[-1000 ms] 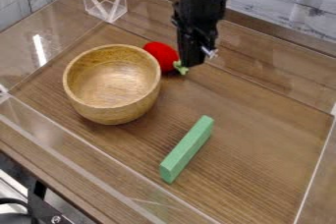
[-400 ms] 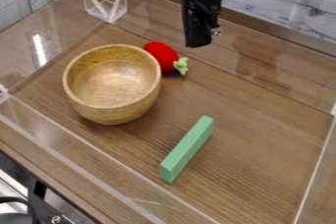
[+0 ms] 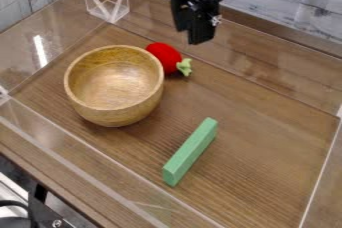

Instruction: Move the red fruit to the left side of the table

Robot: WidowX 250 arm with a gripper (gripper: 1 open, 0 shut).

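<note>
The red fruit (image 3: 163, 55), small and round with a green leafy end, lies on the table (image 3: 267, 112) just behind the right rim of the wooden bowl. My gripper (image 3: 198, 34) hangs in the air above and slightly right of the fruit, clear of it. Its dark fingers look spread apart, with nothing between them. The fruit rests free on the wood.
A wooden bowl (image 3: 115, 84) stands left of centre, touching or nearly touching the fruit. A green rectangular block (image 3: 191, 151) lies in front towards the right. Low clear acrylic walls (image 3: 27, 47) ring the table, and a clear stand (image 3: 107, 4) sits at the back left.
My gripper has lifted away from beside the fruit and shifted slightly left. Its jaws look wider than before. The fruit, bowl and block have stayed put.
</note>
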